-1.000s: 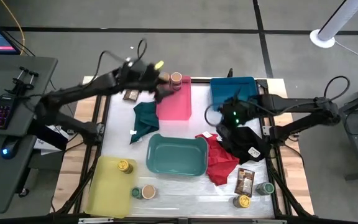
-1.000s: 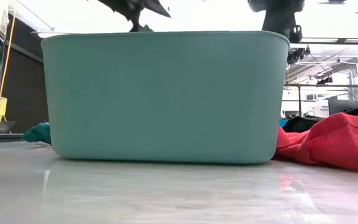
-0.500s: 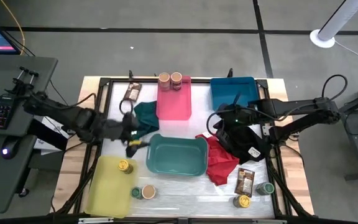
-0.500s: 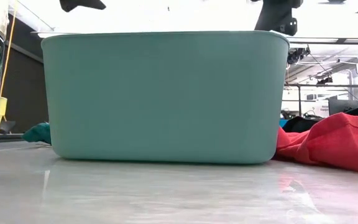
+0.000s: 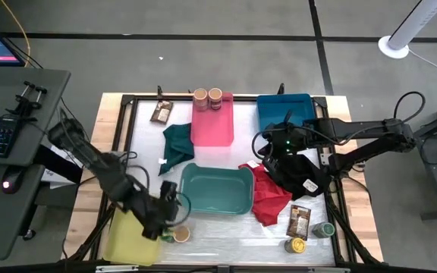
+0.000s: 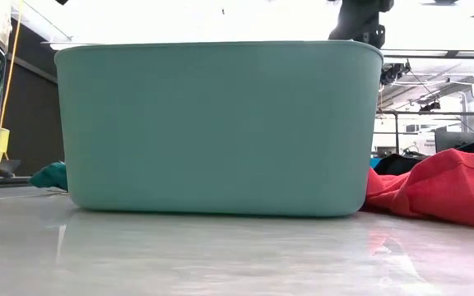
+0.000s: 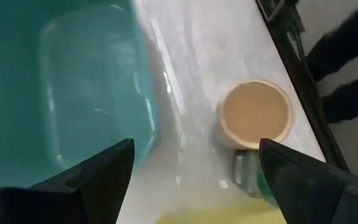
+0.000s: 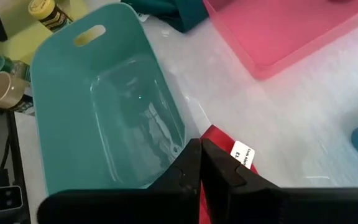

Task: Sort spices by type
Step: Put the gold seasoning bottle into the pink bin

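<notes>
1. the table (image 5: 226, 231) carries four bins: teal bin (image 5: 215, 189) in the middle, yellow bin (image 5: 127, 235) at the front left, pink bin (image 5: 212, 121) and blue bin (image 5: 283, 111) at the back.
2. red cloth (image 5: 268, 199), black cloth (image 5: 303, 176) and dark green cloth (image 5: 177, 144) lie around the teal bin.
3. left gripper (image 5: 171, 216) hangs released, fingers wide apart, over the tan-lidded jar (image 7: 255, 115) and green-lidded jar (image 7: 248, 177) just beside the yellow bin.
4. right gripper (image 5: 268, 152) is clenched empty above the red cloth.
5. two tan-lidded jars (image 5: 208, 97) sit in the pink bin; a brown packet (image 5: 160, 112) lies left of it.
6. another brown packet (image 5: 300, 221), a yellow-lidded jar (image 5: 296, 245) and a green-lidded jar (image 5: 325, 229) sit front right.
</notes>
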Motion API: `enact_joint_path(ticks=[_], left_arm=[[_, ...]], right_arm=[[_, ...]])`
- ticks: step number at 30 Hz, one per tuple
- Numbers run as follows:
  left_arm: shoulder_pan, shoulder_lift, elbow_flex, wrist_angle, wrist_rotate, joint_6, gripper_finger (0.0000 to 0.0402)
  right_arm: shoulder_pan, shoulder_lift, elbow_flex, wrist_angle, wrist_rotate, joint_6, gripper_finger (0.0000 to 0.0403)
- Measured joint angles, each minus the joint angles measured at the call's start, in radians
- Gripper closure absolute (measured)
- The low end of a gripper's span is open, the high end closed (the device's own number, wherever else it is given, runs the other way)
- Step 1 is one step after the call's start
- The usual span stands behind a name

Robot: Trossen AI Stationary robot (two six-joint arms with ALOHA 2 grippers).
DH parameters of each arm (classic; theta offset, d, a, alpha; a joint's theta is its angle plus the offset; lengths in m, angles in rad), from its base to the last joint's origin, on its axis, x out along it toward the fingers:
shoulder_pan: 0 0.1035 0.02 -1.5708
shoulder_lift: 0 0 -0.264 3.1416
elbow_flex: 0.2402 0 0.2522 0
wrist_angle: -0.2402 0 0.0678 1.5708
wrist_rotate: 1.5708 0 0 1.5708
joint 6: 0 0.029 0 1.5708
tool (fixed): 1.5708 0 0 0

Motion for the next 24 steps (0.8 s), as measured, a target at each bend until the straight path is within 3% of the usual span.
enact_joint_path(ticks=[12,24], left_arm=[[-0.023,0.082,0.031,0.139,0.073,-0.101,0.0074],[-0.051,0.178,0.031,0.129,0.019,-0.069,0.0074]], right_arm=[[0.0,0.0,0.0,-0.049,-0.001,-0.093,0.0402],[0.0,0.0,0.0,-0.1,-0.003,-0.113,0.0402]])
